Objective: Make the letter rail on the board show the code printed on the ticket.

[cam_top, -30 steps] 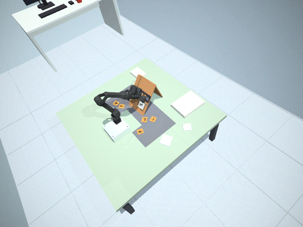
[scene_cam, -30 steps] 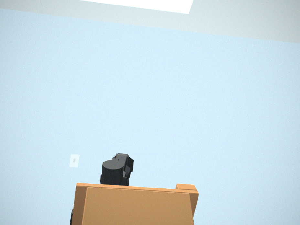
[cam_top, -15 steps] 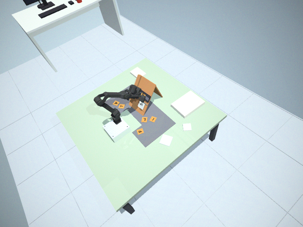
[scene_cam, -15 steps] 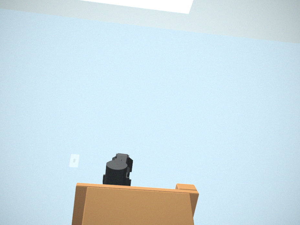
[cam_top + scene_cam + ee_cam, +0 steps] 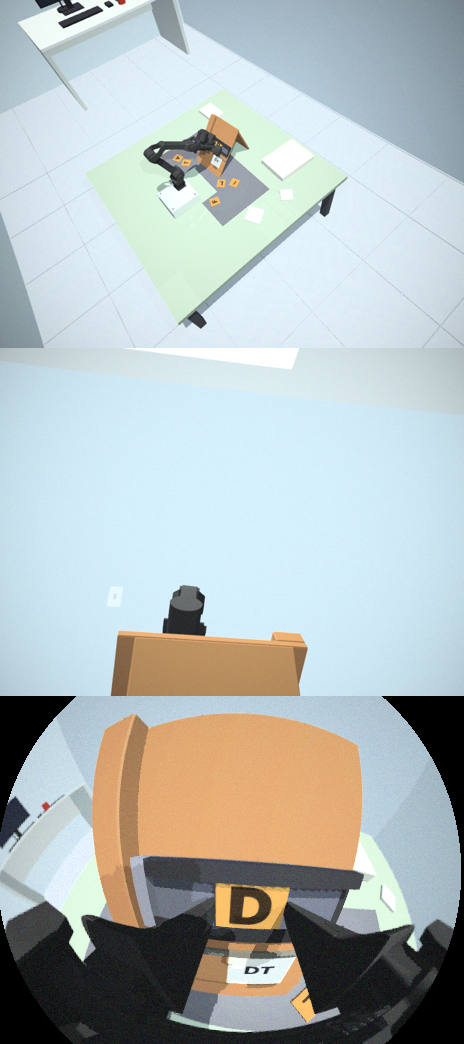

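Observation:
The orange board (image 5: 226, 129) (image 5: 213, 666) (image 5: 250, 796) leans with a dark letter rail (image 5: 175, 868) across its face. The ticket (image 5: 216, 161) (image 5: 260, 970) below it reads DT. My gripper (image 5: 217, 146) (image 5: 251, 912) is shut on the D tile (image 5: 225, 896), holding it upright at the rail, under its upper lip. Rail shows on both sides of the tile; a pale end piece (image 5: 140, 888) stands at the left. Whether the tile is fully seated is unclear. The T tile (image 5: 186, 162) lies flat on the grey mat (image 5: 251, 191). The fingertips are hidden in the exterior view.
An A tile (image 5: 177, 158) lies beside the T. An L-like tile (image 5: 221, 183) (image 5: 301, 1007), a J-like tile (image 5: 234, 182) and an F tile (image 5: 214, 201) lie before the board. A thick white slab (image 5: 287, 159) and small white squares (image 5: 286, 194) (image 5: 254, 215) lie on the right.

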### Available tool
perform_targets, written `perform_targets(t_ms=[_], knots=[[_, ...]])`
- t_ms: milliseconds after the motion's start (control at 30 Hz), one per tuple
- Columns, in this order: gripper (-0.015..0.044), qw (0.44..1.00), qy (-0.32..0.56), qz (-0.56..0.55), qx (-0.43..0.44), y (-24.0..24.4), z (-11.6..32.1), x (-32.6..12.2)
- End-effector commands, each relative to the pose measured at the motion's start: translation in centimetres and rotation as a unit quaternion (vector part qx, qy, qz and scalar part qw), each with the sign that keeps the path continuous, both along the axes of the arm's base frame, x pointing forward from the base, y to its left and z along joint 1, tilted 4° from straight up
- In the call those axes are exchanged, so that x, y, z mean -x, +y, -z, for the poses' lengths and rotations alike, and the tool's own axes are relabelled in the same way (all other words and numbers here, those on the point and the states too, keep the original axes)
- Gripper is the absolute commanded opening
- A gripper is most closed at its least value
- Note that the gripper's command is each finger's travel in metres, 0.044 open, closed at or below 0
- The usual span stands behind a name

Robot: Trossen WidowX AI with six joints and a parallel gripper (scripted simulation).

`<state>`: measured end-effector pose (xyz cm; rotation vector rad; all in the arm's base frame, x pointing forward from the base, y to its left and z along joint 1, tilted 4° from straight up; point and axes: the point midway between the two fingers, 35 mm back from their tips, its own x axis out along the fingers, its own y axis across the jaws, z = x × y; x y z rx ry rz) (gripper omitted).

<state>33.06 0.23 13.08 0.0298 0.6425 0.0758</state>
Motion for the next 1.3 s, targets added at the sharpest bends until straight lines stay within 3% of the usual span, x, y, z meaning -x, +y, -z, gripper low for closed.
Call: perform_targets(t_ms=[0, 1267], knots=[[0.0000, 1.000, -0.001, 0.002, -0.002, 0.2, 0.0, 0.0], [0.0000, 1.000, 0.000, 0.002, -0.003, 2.1, -0.1, 0.1]])
